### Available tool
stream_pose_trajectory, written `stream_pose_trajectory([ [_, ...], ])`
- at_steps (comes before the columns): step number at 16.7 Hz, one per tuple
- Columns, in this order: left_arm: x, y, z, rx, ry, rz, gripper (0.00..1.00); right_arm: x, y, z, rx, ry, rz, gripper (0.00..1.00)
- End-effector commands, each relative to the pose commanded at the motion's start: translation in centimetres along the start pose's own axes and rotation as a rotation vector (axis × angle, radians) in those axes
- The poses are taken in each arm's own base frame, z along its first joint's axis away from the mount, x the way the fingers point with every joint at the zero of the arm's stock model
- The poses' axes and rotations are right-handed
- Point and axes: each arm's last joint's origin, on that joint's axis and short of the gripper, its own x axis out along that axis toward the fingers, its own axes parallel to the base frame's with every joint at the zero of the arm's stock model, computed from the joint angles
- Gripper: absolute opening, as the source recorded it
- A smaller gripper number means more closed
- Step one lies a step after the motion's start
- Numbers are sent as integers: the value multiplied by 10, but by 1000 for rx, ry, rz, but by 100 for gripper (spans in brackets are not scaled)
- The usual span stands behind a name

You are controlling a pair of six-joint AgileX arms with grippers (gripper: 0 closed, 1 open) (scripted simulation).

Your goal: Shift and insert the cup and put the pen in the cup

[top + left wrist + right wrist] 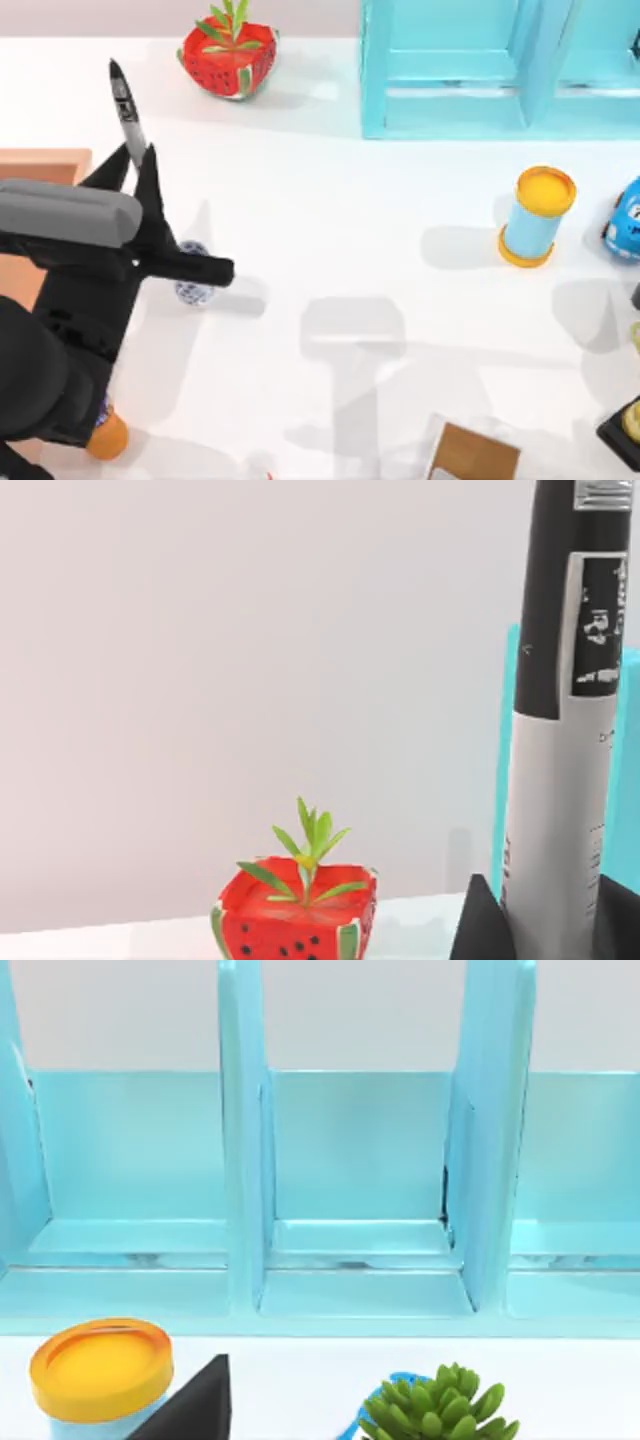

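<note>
Two fingers of the left claw (140,160) grip the pen (126,108), which sticks out beyond their tips, while the cup (193,272) stands on the counter (380,220) just below that claw.

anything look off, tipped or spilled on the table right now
Nothing looks spilled or damaged. The slim black marker pen is off the table, clamped in the left gripper above the small white blue-patterned cup. The light-blue cylinder with yellow rims stands upright.

The pen (560,780) looks like smooth plastic with a paper-like label. The cup (192,290) looks like glazed porcelain. The shelf (350,1250) is glossy. The table (380,250) is smooth, faintly shiny white.
</note>
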Motion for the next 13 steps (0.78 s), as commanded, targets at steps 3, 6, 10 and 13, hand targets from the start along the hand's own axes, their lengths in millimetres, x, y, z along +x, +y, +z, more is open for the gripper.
stream_pose_trajectory([
  [3, 13, -1, -11, 7, 20, 2, 0, 0, 0, 0, 0, 0, 0, 100],
  [6, 26, 0, -18, 7, 19, 3, 0, 0, 0, 0, 0, 0, 0, 100],
  [10, 29, 1, -18, 3, 9, 2, 0, 0, 0, 0, 0, 0, 0, 100],
  [13, 29, 1, -18, 3, 9, 2, 15, 0, 0, 0, 0, 0, 0, 100],
])
